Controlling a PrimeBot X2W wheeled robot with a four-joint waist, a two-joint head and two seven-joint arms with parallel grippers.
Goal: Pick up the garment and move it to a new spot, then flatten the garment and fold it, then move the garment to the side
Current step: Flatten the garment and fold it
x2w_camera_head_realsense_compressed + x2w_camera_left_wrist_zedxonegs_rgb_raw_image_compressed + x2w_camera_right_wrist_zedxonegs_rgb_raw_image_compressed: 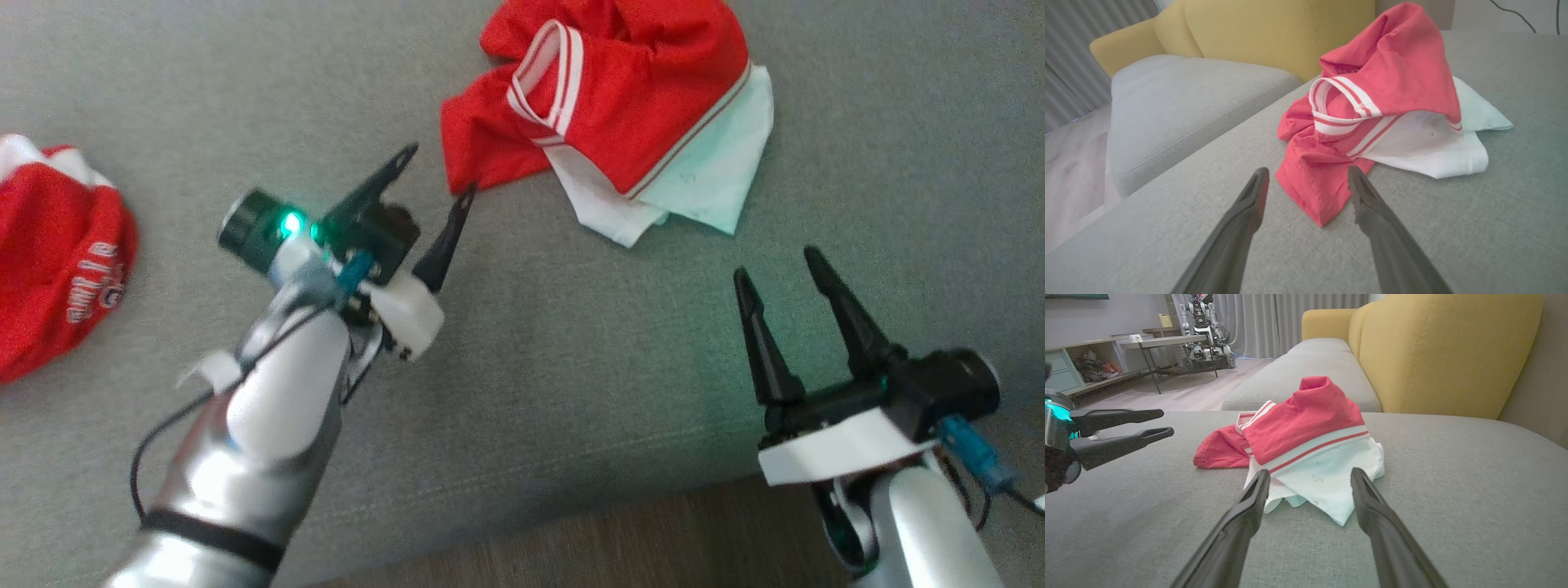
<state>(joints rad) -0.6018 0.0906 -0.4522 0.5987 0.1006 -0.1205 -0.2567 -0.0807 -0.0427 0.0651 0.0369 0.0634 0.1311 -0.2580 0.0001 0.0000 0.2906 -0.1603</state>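
A crumpled red garment (637,106) with white striped trim and a white underside lies on the grey cushion (571,351), toward the far side. My left gripper (438,171) is open, its fingertips right at the garment's near red corner (1316,192), and that corner lies between the fingertips in the left wrist view. It holds nothing. My right gripper (777,263) is open and empty, a short way in front of the garment's white hem (1327,490). The right wrist view also shows the left gripper (1164,422) coming in from the left toward the garment (1298,428).
A second red cloth with white lettering (57,253) lies at the cushion's left edge. The cushion's front edge and wooden floor (571,547) run along the bottom. A yellow sofa back (1445,351) and another grey seat (1180,102) stand behind the garment.
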